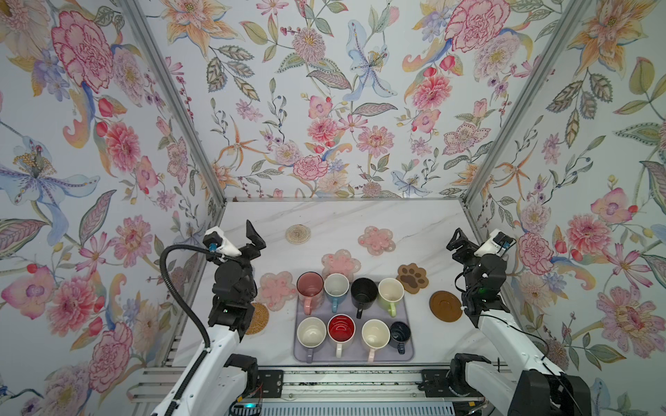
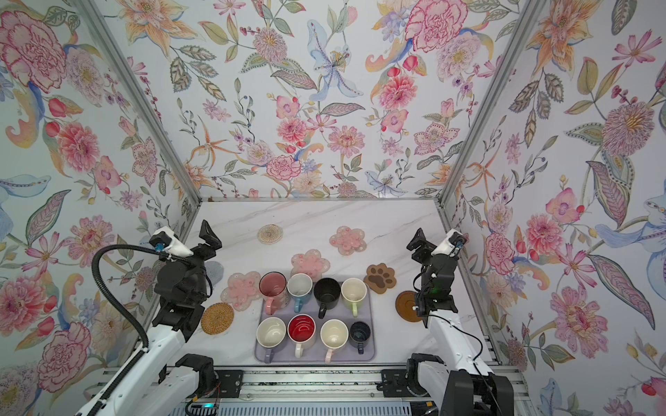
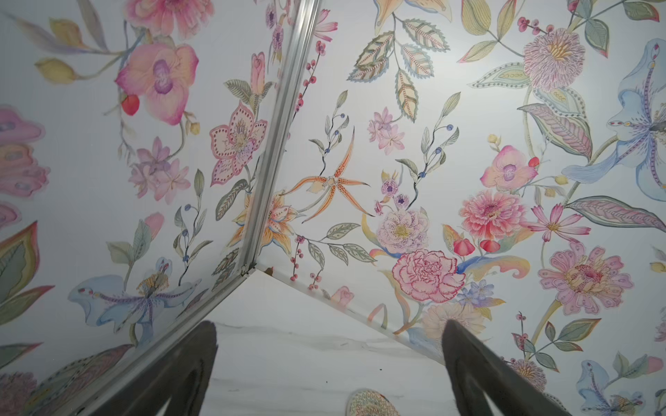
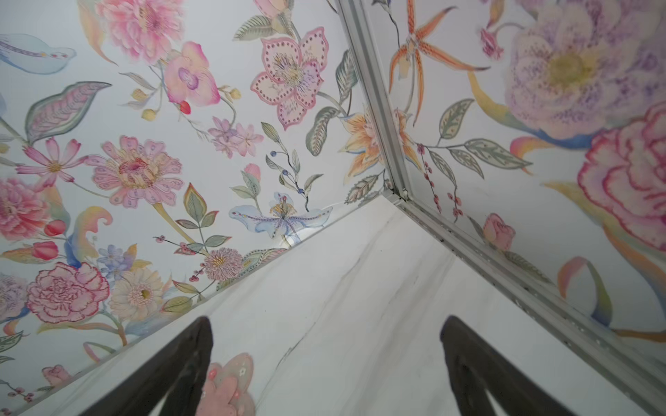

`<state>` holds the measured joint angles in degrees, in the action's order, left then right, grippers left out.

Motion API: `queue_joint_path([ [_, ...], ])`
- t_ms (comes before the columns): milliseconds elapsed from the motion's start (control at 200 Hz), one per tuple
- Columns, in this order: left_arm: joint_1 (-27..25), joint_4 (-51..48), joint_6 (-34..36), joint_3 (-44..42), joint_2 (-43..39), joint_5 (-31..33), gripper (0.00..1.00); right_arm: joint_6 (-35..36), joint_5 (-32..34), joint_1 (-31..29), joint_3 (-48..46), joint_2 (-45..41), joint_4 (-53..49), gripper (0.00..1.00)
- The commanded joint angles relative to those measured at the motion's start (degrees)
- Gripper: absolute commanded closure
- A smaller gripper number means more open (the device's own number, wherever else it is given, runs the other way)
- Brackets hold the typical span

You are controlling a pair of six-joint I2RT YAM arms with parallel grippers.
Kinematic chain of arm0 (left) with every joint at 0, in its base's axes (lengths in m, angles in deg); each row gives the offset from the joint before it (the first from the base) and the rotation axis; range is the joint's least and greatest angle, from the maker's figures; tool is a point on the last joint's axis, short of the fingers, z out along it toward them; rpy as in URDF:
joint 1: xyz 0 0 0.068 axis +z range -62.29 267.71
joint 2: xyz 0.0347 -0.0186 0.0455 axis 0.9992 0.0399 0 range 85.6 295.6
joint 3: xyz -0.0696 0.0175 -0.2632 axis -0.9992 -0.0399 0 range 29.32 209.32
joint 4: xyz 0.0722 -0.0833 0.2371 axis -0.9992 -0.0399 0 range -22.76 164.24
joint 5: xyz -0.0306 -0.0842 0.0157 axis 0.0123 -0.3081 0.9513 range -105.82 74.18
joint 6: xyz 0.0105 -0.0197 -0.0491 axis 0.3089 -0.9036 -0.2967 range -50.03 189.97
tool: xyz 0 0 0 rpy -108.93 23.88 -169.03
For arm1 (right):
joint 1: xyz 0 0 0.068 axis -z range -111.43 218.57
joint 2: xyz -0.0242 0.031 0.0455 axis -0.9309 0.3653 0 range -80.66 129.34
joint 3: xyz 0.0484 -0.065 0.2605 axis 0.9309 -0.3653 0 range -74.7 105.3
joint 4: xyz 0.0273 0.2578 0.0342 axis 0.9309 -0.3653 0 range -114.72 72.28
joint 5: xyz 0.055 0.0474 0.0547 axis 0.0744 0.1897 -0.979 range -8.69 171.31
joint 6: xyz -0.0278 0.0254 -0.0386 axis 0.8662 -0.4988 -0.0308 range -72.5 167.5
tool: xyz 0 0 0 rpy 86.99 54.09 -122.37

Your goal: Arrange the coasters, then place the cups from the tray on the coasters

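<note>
while both claws hang wide open and empty, left gripper (image 1: 256, 239) at mid-left, right gripper (image 1: 454, 240) at mid-right of a top view, eight cups (image 1: 341, 329) crowd the tray (image 1: 355, 357) at lower centre. left wrist view: nothing between the jaws, beaded coaster (image 3: 371, 403) beyond. right wrist view: likewise, pink flower coaster (image 4: 227, 389) beyond. dragging the tray-side flower coaster (image 1: 275, 291) could knock the pink mug (image 1: 310, 284).

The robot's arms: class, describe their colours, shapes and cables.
The left arm and right arm have white links and black joints. The left tool and right tool are black, two-fingered. A ribbed black hose follows the left arm, a thin cable the right.
</note>
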<state>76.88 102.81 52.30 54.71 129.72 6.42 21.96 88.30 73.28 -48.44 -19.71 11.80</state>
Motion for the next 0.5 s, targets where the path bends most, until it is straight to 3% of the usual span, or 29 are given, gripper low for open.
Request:
queue_joint_path([
  [0, 0.17, -13.03, -9.19, -3.94, -2.04, -0.60, 0.01, 0.16, -6.39, -1.18, 8.53, 4.64, -15.65, 0.01],
  [85, 0.25, -17.84, -10.28, -2.89, -2.68, 0.74, 0.01, 3.25, -6.53, -4.09, 15.12, 9.46, -25.62, 0.01],
  [355, 0.35, -24.57, -9.86, 3.85, 1.14, -2.70, 0.01, 12.23, -8.29, -15.18, 31.17, 26.23, -42.44, 0.01],
  [495, 0.37, -24.13, -10.33, 2.62, 0.02, -2.73, 0.01, 15.17, -7.34, -18.73, 34.03, 30.75, -45.08, 0.01],
])
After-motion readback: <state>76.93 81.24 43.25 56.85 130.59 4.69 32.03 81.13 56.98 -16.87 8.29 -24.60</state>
